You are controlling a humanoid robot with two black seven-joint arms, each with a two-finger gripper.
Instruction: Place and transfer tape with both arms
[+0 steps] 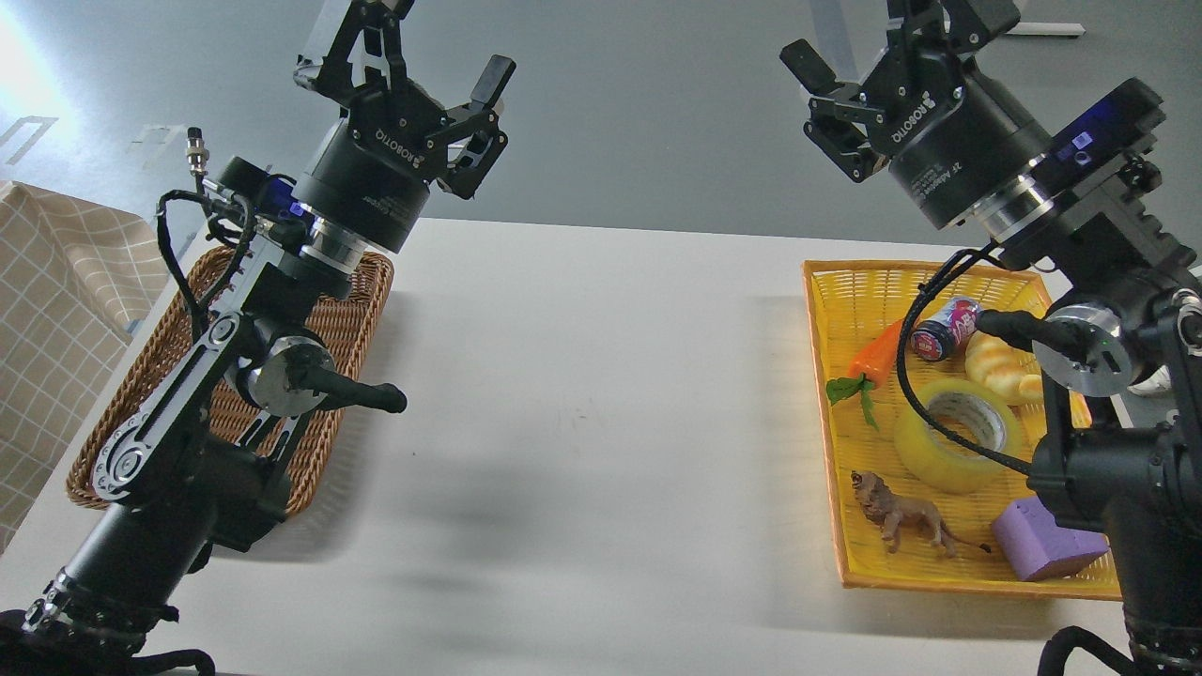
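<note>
The tape (pixel 956 435), a yellow translucent roll with a grey-white core, lies flat in the yellow tray (pixel 830 310) at the right; a black cable of my right arm crosses over it. My left gripper (pixel 413 66) is open and empty, raised high above the far end of the brown wicker basket (pixel 352 310). My right gripper (pixel 873 38) is open and empty, raised high beyond the tray's far edge, well away from the tape.
The yellow tray also holds a toy carrot (pixel 873 355), a small can (pixel 942 329), a bread piece (pixel 1003 369), a toy lion (pixel 900 518) and a purple block (pixel 1042 550). A checked cloth (pixel 56 310) lies at far left. The white table (pixel 592 422) spans between basket and tray.
</note>
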